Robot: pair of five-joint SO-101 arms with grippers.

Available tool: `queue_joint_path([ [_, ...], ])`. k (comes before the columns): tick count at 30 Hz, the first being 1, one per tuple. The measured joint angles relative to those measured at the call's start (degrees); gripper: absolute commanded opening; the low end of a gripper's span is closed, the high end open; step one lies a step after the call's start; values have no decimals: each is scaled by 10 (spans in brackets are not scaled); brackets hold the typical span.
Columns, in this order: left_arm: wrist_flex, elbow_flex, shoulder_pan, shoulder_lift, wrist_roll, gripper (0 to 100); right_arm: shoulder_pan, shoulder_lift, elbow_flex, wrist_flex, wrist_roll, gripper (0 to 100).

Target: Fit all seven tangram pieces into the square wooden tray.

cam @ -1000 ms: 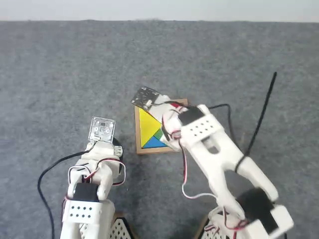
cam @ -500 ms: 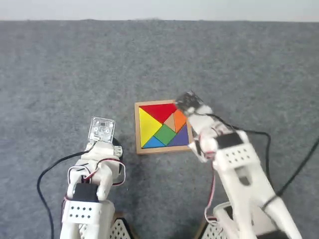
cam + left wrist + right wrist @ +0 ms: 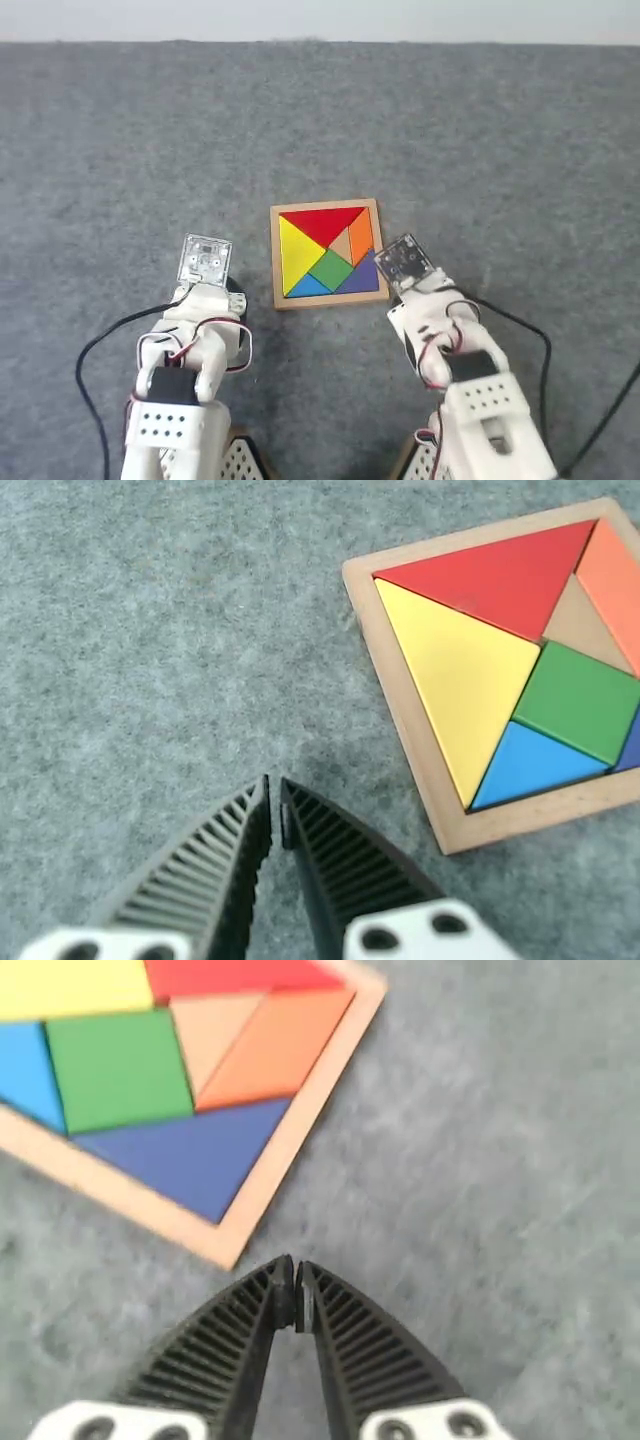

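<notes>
The square wooden tray (image 3: 276, 258) lies mid-table, filled with coloured tangram pieces: red triangle (image 3: 322, 222), yellow triangle (image 3: 295, 255), green square (image 3: 330, 268), blue triangle (image 3: 309, 287), orange piece (image 3: 361, 237), tan triangle (image 3: 343, 243) and purple triangle (image 3: 360, 277). My left gripper (image 3: 272, 792) is shut on nothing, over bare carpet beside the tray's (image 3: 420, 770) edge. My right gripper (image 3: 295, 1275) is shut too, just off a tray corner (image 3: 225, 1245) near the purple piece (image 3: 190, 1150). In the high view each arm sits on its own side of the tray, the left (image 3: 203, 262) and the right (image 3: 405, 262).
Grey carpet (image 3: 150, 130) covers the table all around the tray. Black cables (image 3: 510, 320) trail from both arms near the front edge. A pale wall strip (image 3: 320, 20) runs along the far edge.
The right arm has pulled back from over the tray to its right front corner, uncovering the filled tray. The left arm has stayed still.
</notes>
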Motion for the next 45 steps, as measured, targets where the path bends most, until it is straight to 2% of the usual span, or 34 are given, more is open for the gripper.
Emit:
queue_joint_path([
  [5,0,0,0,0,0,15,0,-102,41,-53,0,12],
  [12,0,0,0,0,0,15,23,-190,44,-4,0,13],
  [15,0,0,0,0,0,15,26,-207,44,53,0,13],
  [21,0,0,0,0,0,15,26,-232,44,259,0,11],
  [38,0,0,0,0,0,15,26,-384,44,477,0,11],
  [42,0,0,0,0,0,15,26,-409,44,498,0,11],
  [45,0,0,0,0,0,15,55,-410,44,499,0,11],
])
